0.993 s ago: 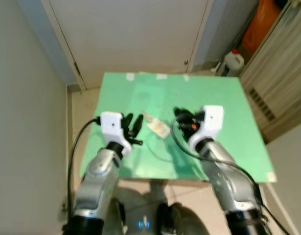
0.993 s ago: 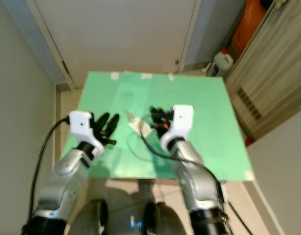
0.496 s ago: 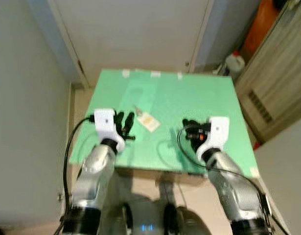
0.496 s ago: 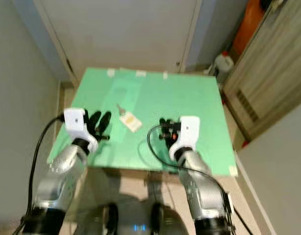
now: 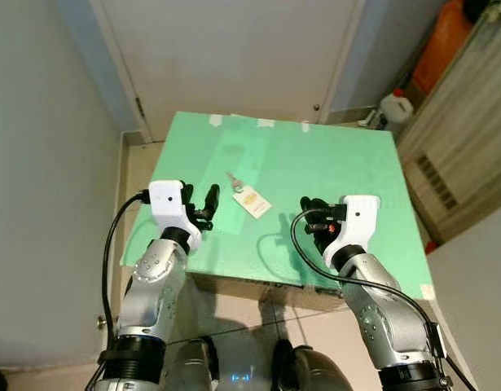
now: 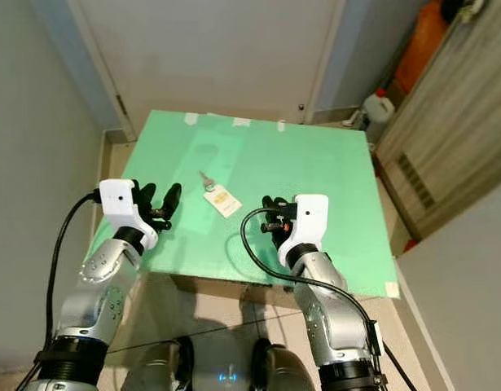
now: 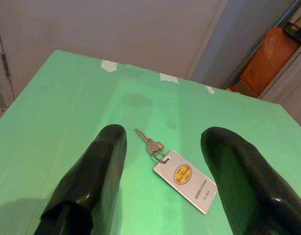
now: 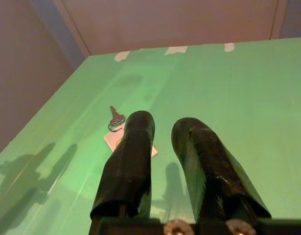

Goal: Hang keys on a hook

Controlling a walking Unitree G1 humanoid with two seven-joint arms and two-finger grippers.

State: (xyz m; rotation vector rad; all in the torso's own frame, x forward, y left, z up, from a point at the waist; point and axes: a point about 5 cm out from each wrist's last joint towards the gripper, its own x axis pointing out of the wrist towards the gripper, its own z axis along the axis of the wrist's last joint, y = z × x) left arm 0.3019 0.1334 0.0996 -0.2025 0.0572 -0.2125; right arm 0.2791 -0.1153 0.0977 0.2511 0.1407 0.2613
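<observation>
The small silver key with its white rectangular plastic tag (image 7: 172,164) lies flat on the green counter (image 5: 340,171), just ahead of the left tool (image 7: 162,183), whose fingers stand wide apart and frame it. The right tool (image 8: 162,161), fingers nearly together with a narrow gap, hovers beside the tag and grips nothing. Picking up comes first: I would lower the left tool and close on the tag's long edges, leaving the ring free for a hook.

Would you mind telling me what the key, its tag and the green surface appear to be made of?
Key: metal, judging by its silvery sheen. Tag: probably plastic or laminated card, flat and white with a round yellow emblem. Green tabletop: possibly corrugated plastic or painted board, matte with faint ribbing.
</observation>
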